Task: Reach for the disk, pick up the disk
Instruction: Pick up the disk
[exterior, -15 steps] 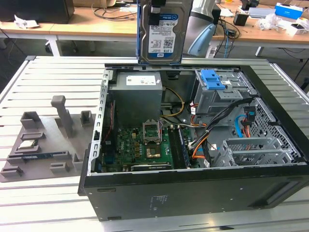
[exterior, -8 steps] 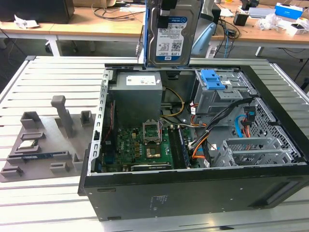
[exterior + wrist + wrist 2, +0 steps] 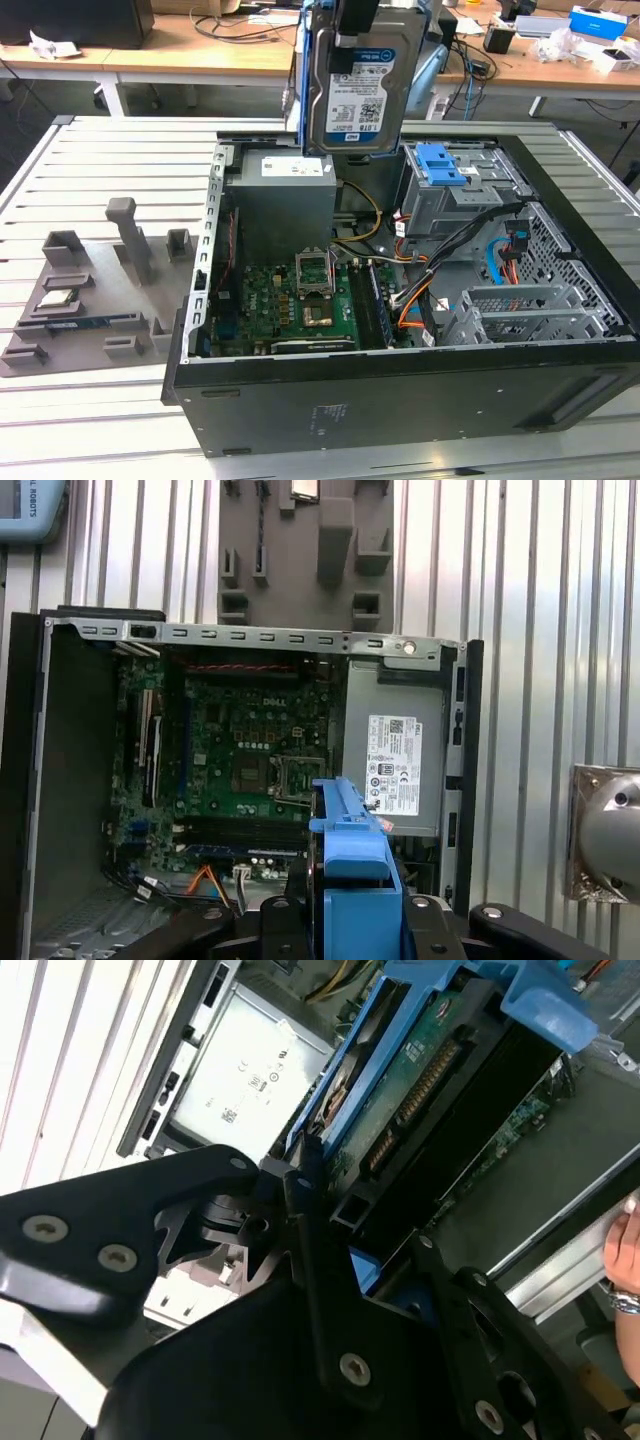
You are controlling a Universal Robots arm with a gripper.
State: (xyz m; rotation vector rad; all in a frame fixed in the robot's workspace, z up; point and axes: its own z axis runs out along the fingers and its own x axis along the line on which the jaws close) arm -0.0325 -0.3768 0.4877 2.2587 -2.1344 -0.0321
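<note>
the disk (image 3: 352, 85) hangs upright in the air above the open computer case (image 3: 400, 400), its white-and-blue label facing the exterior view and a blue rail running down its edge. it is clear of the case, over the grey power-supply box (image 3: 285, 195) at the case's far end. the gripper (image 3: 355, 15) comes down onto the disk's upper edge and is clamped on it.

in the second wrist view the black fingers (image 3: 310, 1260) close on either side of the disk (image 3: 420, 1090), whose green circuit-board underside and blue rail face the camera; the power-supply box (image 3: 250, 1065) lies beyond it. a person's hand (image 3: 625, 1250) shows at the picture's edge near the case.

in the first wrist view the disk's blue rail (image 3: 350, 870) sits between the black fingers, with the case's green motherboard (image 3: 240, 750) and the labelled power-supply box below it. a grey parts holder (image 3: 90, 290) lies on the slatted table (image 3: 110, 160) beside the case, on the power-supply side.
</note>
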